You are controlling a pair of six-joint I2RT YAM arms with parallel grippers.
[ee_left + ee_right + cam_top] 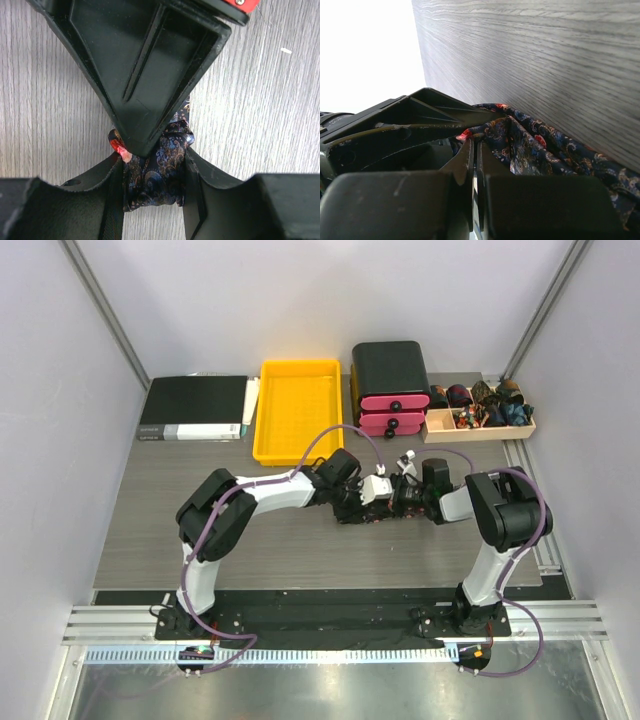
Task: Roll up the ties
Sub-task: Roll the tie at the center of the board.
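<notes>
A tie (160,182) of dark fabric with blue paisley and red-orange specks sits bunched into a short roll on the grey wood table (45,100). My left gripper (155,161) is shut on this roll, one finger pressing each side. My right gripper (142,144) comes in from the right side, its jaws shut, with the tips pinching a fold at the roll's top edge. In the right wrist view the right gripper (476,142) bites the fabric edge and the tie (540,150) trails off to the right. From above, both grippers (385,498) meet mid-table and hide the tie.
Along the back stand a black binder (193,408), a yellow tray (297,410), a black box with pink drawers (390,385) and a wooden box (480,425) with several rolled fabric pieces in it. Metal rails run down the right table edge (535,510).
</notes>
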